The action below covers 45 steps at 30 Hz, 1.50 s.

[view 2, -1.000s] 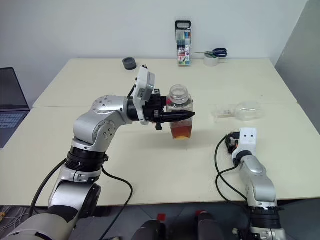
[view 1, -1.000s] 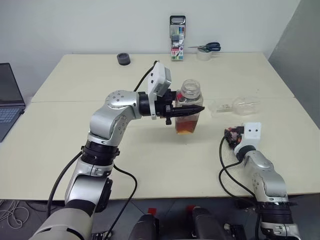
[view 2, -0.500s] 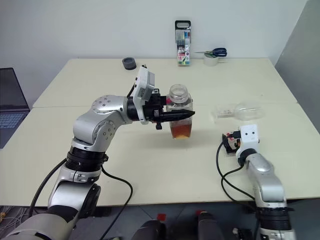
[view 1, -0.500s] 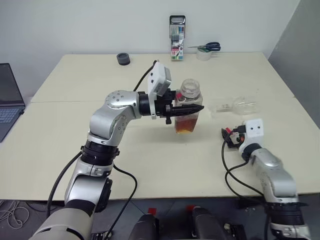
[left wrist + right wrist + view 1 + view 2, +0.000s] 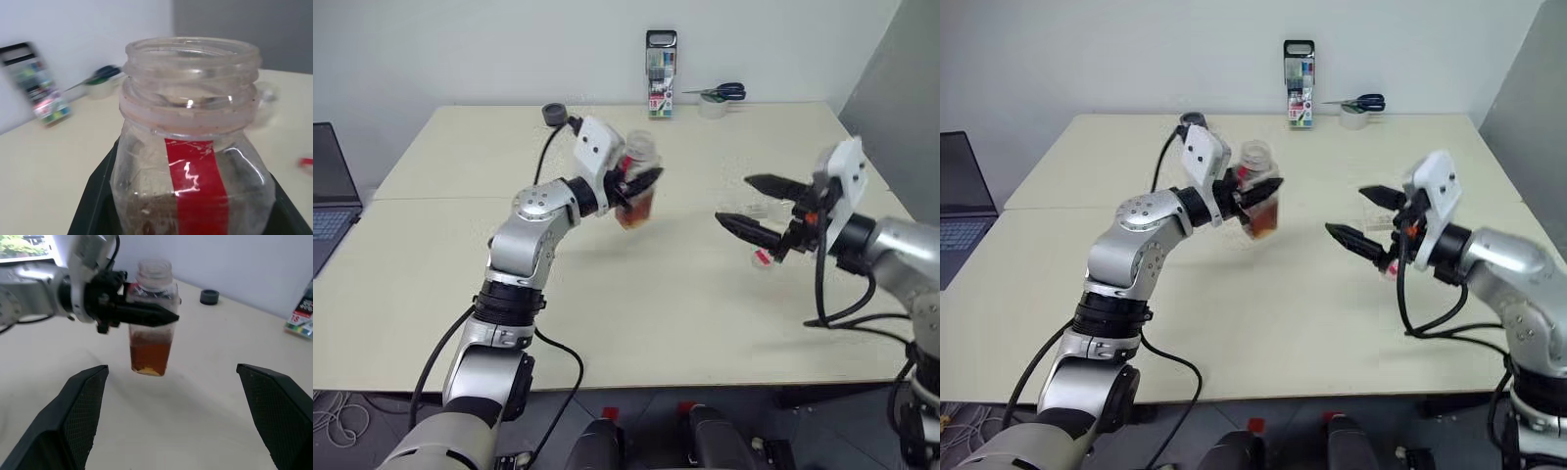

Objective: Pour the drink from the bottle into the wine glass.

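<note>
Left gripper (image 5: 641, 182) clamped on the bottle (image 5: 636, 186), held clear of the table (image 5: 607, 284), left of centre, slightly tilted. One black finger (image 5: 146, 314) crosses the bottle at label height. Bottle mouth open, no cap on it; red label strip (image 5: 198, 181) runs down its side. The drink (image 5: 149, 356), amber-brown, fills roughly the lower third of the bottle; upper part clear and empty.

Right gripper (image 5: 756, 208) raised over the right half of the table, fingers spread wide with nothing between them, tips pointing left toward the bottle, well apart from it.

Wine glass (image 5: 773, 208) lies on its side on the table at right, mostly behind the right gripper; looks empty, though little of it can be made out.

Far edge of table: dark round cap (image 5: 554, 114) at far left-centre; upright pack of coloured markers (image 5: 660, 88) at far centre; scissors (image 5: 720, 92) resting on a tape roll (image 5: 711, 107) just right of the pack. Laptop (image 5: 331, 196) at the left edge. Small red object (image 5: 762, 258) on the table below the right gripper; cannot tell what it is.
</note>
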### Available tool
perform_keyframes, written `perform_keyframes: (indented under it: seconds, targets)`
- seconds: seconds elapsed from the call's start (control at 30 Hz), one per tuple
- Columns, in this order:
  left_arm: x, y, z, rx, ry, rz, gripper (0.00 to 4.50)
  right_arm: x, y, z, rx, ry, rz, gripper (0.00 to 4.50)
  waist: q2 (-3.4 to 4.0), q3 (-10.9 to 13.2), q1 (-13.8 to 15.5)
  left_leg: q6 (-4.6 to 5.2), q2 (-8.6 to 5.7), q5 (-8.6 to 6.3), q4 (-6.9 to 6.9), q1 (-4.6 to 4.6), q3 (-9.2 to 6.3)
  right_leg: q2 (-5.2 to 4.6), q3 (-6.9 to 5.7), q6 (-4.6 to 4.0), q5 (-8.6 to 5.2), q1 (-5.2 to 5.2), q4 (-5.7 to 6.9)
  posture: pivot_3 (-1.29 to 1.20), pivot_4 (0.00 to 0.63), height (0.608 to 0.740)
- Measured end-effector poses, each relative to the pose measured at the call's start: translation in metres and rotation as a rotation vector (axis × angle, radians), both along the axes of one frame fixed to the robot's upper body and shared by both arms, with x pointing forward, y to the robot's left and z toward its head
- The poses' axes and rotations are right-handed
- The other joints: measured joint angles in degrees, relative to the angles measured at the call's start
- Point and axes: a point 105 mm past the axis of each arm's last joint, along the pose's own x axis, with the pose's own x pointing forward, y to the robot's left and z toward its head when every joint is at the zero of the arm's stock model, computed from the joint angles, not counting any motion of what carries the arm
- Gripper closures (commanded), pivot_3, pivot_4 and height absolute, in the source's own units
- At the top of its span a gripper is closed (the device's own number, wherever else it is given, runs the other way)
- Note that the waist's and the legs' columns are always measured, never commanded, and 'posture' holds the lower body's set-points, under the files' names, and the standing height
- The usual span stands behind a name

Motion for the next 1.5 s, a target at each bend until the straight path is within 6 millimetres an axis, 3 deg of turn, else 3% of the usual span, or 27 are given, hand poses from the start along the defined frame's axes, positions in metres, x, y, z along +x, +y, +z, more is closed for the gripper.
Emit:
perform_keyframes:
  seconds: [0.1,0.2,0.33,0.4,0.7,0.97,1.23,1.27,1.5]
  targets:
    - [0.009,0.019,0.004,-0.044,-0.017,0.156,2.68,-0.004,0.016,0.017,0.06,-0.004,0.083,0.02,-0.04,0.0,0.1,-0.05,-0.01,0.02,-0.01,-0.05,-0.01,-0.07,0.0,0.0,0.0,-0.03,-0.04,0.0,0.15,0.74]
    - [0.017,0.055,0.004,-0.094,-0.035,0.381,2.68,-0.009,0.031,0.029,0.102,-0.013,0.157,0.02,-0.07,0.0,0.0,-0.05,-0.02,0.02,-0.01,-0.06,0.02,-0.32,0.02,0.0,0.0,-0.08,-0.04,0.0,0.15,0.74]
    - [0.019,0.104,-0.005,-0.163,-0.034,0.62,2.68,-0.009,0.038,0.031,0.122,0.003,0.192,0.02,-0.09,0.0,0.3,-0.06,-0.07,0.01,0.0,-0.06,0.01,-0.36,-0.01,0.0,0.01,-0.07,-0.04,0.0,0.15,0.74]
    - [0.018,0.115,-0.015,-0.199,-0.016,0.673,2.68,-0.007,0.041,0.03,0.133,0.017,0.199,0.02,-0.1,0.0,0.3,-0.06,-0.1,0.01,0.01,-0.06,0.01,-0.38,-0.02,0.0,0.01,-0.07,-0.04,0.0,0.15,0.74]
    - [0.023,0.131,-0.036,-0.25,-0.016,0.68,2.68,-0.009,0.053,0.035,0.171,0.024,0.251,0.02,-0.26,0.1,0.6,-0.06,-0.11,0.01,0.0,-0.11,0.0,-0.43,-0.06,-0.01,0.01,-0.1,-0.05,0.0,0.15,0.74]
    - [0.033,0.132,-0.059,-0.227,0.007,0.637,2.68,-0.012,0.058,0.034,0.157,0.011,0.249,0.02,-0.26,0.1,0.4,-0.05,-0.1,0.01,-0.01,-0.12,0.0,-0.44,-0.08,-0.01,0.01,-0.12,-0.04,0.0,0.15,0.74]
    - [0.038,0.135,-0.061,-0.223,-0.01,0.623,2.68,-0.013,0.057,0.03,0.155,0.011,0.228,0.02,-0.26,0.1,0.3,-0.04,-0.11,0.0,-0.01,-0.11,-0.02,-0.44,-0.09,0.0,0.01,-0.11,-0.03,0.0,0.15,0.74]
    - [0.038,0.135,-0.062,-0.224,-0.01,0.624,2.03,-0.013,0.056,0.029,0.155,0.015,0.226,0.0,-0.26,0.1,0.3,-0.04,-0.11,0.0,-0.01,-0.11,-0.01,-0.45,-0.08,0.0,0.01,-0.11,-0.02,0.0,0.15,0.74]
    - [0.036,0.141,-0.067,-0.252,0.006,0.648,0.04,-0.012,0.055,0.027,0.155,0.015,0.209,0.0,-0.27,0.1,0.3,-0.04,-0.1,0.0,-0.02,-0.09,-0.01,-0.45,-0.07,0.0,0.01,-0.12,-0.03,0.0,0.15,0.74]
